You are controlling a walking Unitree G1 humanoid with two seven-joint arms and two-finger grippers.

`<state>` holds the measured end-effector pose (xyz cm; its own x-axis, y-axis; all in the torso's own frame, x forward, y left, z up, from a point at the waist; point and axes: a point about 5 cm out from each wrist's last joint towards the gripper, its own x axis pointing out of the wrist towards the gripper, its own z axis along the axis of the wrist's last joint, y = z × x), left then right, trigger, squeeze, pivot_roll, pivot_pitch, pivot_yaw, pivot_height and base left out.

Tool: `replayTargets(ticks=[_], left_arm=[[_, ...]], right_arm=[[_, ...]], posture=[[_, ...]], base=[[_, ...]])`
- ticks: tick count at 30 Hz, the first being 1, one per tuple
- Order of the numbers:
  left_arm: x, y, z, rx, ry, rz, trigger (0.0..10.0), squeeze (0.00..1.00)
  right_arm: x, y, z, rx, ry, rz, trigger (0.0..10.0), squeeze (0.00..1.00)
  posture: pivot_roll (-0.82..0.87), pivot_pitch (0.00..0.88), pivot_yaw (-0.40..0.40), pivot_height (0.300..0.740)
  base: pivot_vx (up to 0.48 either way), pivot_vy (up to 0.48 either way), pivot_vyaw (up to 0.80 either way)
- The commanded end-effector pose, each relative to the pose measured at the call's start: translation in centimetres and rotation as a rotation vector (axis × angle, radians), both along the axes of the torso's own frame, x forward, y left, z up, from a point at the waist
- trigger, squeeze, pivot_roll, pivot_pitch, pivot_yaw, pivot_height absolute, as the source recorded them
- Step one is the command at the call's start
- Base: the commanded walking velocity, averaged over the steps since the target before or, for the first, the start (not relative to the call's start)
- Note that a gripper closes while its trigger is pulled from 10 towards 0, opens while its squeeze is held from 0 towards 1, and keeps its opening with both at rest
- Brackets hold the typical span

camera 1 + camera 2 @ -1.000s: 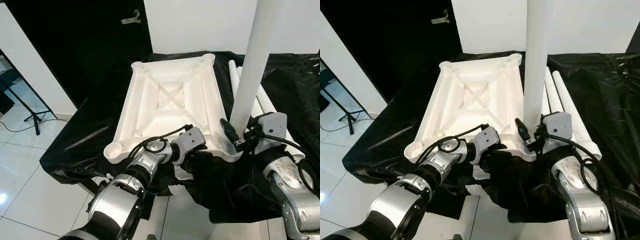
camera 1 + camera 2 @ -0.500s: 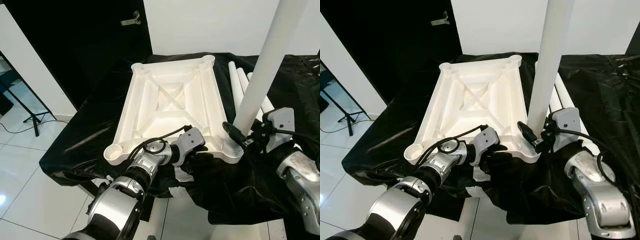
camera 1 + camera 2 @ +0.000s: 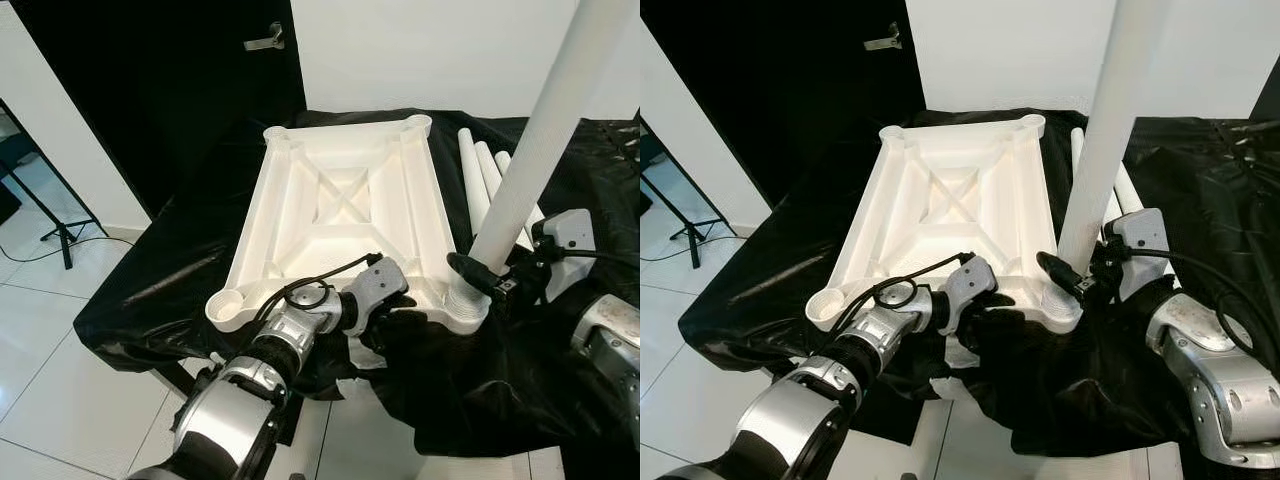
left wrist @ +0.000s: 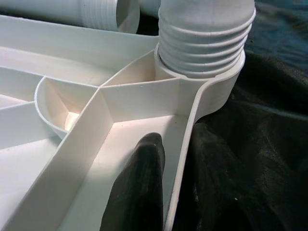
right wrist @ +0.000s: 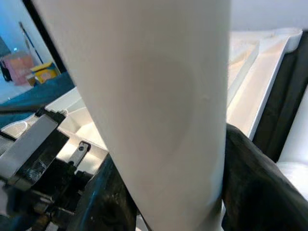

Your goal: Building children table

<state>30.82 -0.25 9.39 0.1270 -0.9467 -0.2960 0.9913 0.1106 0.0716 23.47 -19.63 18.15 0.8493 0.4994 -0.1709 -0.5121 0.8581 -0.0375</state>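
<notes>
The white tabletop (image 3: pixel 340 205) lies upside down on a surface covered in black cloth. A long white table leg (image 3: pixel 540 140) leans to the right, its threaded end (image 4: pixel 204 38) sitting in the near right corner socket (image 3: pixel 462 303). My right gripper (image 3: pixel 487 275) is shut on the leg just above the socket; its black fingers (image 5: pixel 245 178) wrap the tube (image 5: pixel 154 106). At the tabletop's near edge, my left gripper (image 3: pixel 392 300) is shut on the rim, with one finger (image 4: pixel 139 187) lying inside it beside the socket.
Three spare white legs (image 3: pixel 480 180) lie side by side on the black cloth (image 3: pixel 180 260) right of the tabletop. The cloth's front edge drops to white floor tiles (image 3: pixel 50 350). A dark door (image 3: pixel 180 80) and a tripod stand (image 3: pixel 60 235) are at the left.
The leg has tipped further to the right while its threaded end stays in the corner socket. My right gripper has turned with it. The left gripper has kept its hold.
</notes>
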Motion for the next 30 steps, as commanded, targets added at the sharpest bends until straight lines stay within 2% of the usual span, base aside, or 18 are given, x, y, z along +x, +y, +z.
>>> replayTargets(ticks=[1, 9, 14, 17, 19, 23, 29, 30], left_arm=[[-1.9, -0.3, -1.2, -0.005, 0.130, -0.199, 10.0, 0.00], [-2.1, -0.5, -1.3, -0.012, 0.137, -0.197, 10.0, 0.00], [-2.1, -0.6, -1.4, -0.016, 0.136, -0.184, 10.0, 0.00], [-2.2, -0.5, -1.5, -0.017, 0.132, -0.178, 10.0, 0.00], [-2.2, -0.5, -1.5, -0.017, 0.133, -0.178, 10.0, 0.00], [-2.2, -0.4, -1.5, -0.019, 0.132, -0.169, 10.0, 0.00], [-2.2, -0.3, -1.5, -0.018, 0.132, -0.165, 10.0, 0.00], [-2.2, -0.3, -1.6, -0.017, 0.133, -0.164, 10.0, 0.00]], right_arm=[[-1.3, 1.7, -4.3, 0.120, 0.299, 0.089, 10.0, 0.00], [-1.6, 1.9, -4.2, 0.180, 0.360, 0.074, 10.0, 0.00], [-1.7, 1.9, -4.9, 0.202, 0.427, 0.039, 10.0, 0.00], [-1.9, 1.9, -6.3, 0.248, 0.503, -0.038, 10.0, 0.00], [-2.0, 1.9, -6.7, 0.252, 0.512, -0.059, 10.0, 0.00], [-1.7, 1.6, -7.7, 0.169, 0.436, -0.218, 10.0, 0.00], [-1.6, 1.9, -7.7, 0.137, 0.388, -0.246, 10.0, 0.00], [-1.5, 2.2, -7.6, 0.105, 0.338, -0.244, 10.0, 0.00]], posture=[[0.05, 0.000, 0.052, 0.740], [0.05, 0.000, 0.046, 0.740], [0.05, 0.000, 0.042, 0.740], [0.06, 0.000, 0.040, 0.740], [0.06, 0.000, 0.040, 0.740], [0.06, 0.000, 0.039, 0.740], [0.07, 0.000, 0.040, 0.740], [0.07, 0.000, 0.039, 0.740]], base=[[0.000, 0.000, 0.00], [0.000, 0.000, 0.00], [0.000, 0.000, 0.00], [0.000, 0.000, 0.00], [0.000, 0.000, 0.00], [0.000, 0.000, 0.00], [0.000, 0.000, 0.00], [0.000, 0.000, 0.00]])
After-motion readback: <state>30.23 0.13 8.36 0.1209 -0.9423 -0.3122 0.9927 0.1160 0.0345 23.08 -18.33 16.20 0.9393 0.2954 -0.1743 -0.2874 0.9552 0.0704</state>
